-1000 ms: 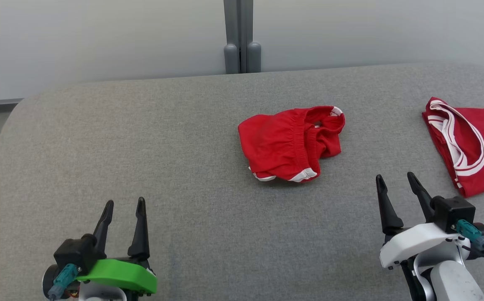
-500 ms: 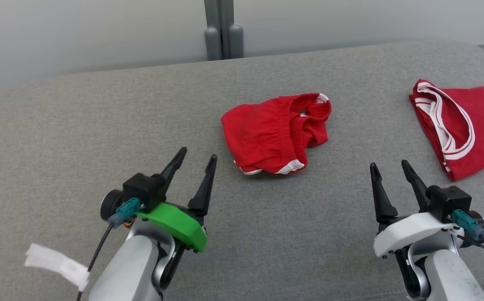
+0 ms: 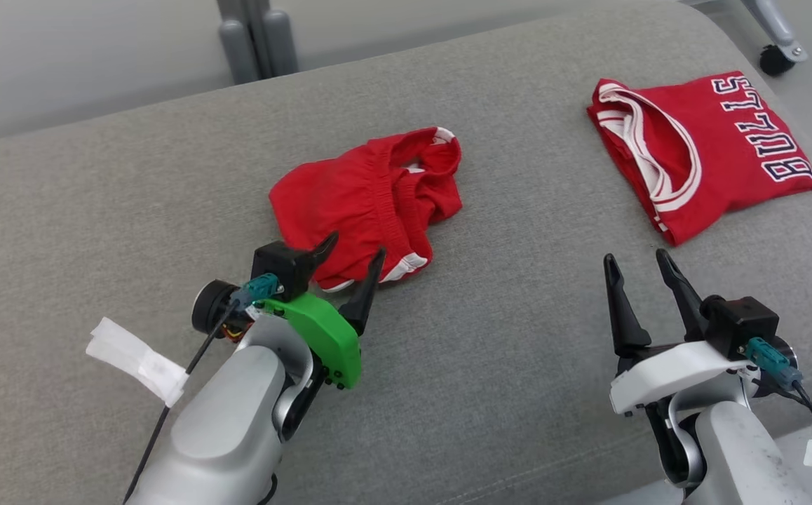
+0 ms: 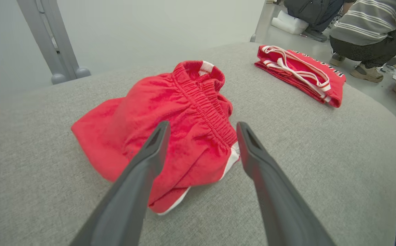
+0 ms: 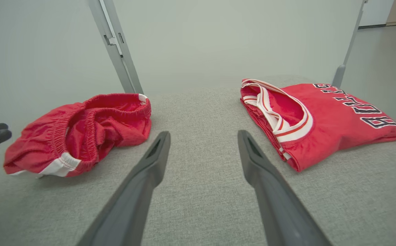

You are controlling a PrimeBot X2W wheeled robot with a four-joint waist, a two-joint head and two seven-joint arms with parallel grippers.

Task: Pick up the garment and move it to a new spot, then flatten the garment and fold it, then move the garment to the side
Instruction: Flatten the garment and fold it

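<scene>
Grey cushioned surface (image 3: pixel 518 337), rounded at corners. Near middle, crumpled red shorts (image 3: pixel 357 196). At near hem, left gripper (image 3: pixel 355 245), fingers spread, grips nothing. Toward right edge, folded red jersey (image 3: pixel 714 147); short of it, right gripper (image 3: pixel 636 256), likewise spread, empty. Behind, pale wall (image 3: pixel 62 70), grey post (image 3: pixel 255 35); beyond, crouching person (image 4: pixel 369 30).

The left hand (image 3: pixel 356 245) has two long dark fingers (image 3: pixel 365 294) on a green shell (image 3: pixel 322 337); the right hand (image 3: pixel 635 257) has the same on a white shell (image 3: pixel 662 365). Each bears a black block (image 3: pixel 280 263), teal plug (image 3: pixel 260 286) and black cable (image 3: pixel 167 407). The forearms (image 3: pixel 231 435) are silver-grey, with a white tape tag (image 3: pixel 138 359) beside the green shell.
</scene>
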